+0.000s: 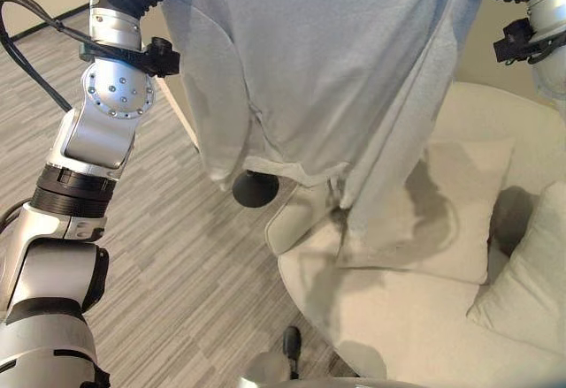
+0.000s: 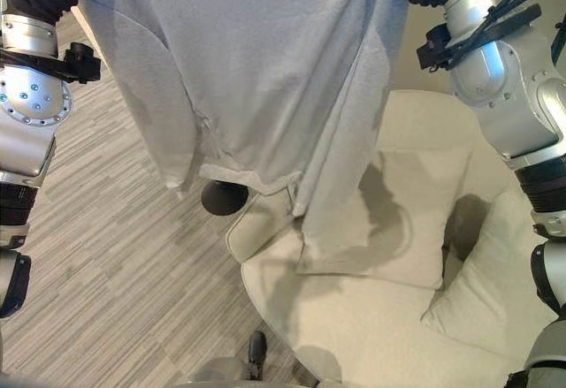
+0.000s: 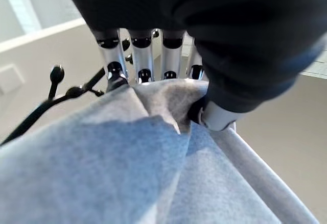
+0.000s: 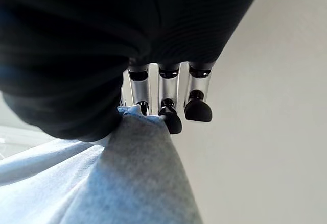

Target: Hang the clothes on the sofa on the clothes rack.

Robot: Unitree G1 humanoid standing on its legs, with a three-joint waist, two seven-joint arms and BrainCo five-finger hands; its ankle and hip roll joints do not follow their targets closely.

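A light grey shirt (image 1: 309, 70) hangs spread out in front of me, held up by its top corners above the sofa (image 1: 424, 317). Its hem dangles just over the sofa's left edge. In the left wrist view my left hand (image 3: 138, 55) is shut on a bunched fold of the grey cloth (image 3: 127, 157), thumb pressed against it. My right hand (image 4: 168, 96) pinches another corner of the same cloth (image 4: 127, 183). A thin black bar with round knobs (image 3: 56, 76) shows just past the left hand's fingers.
The cream sofa carries a flat cushion (image 1: 442, 211) and a second cushion (image 1: 531, 282) at the right. A black round object (image 1: 255, 189) sits on the striped wood floor (image 1: 177, 273) behind the shirt's hem, beside the sofa's pale armrest.
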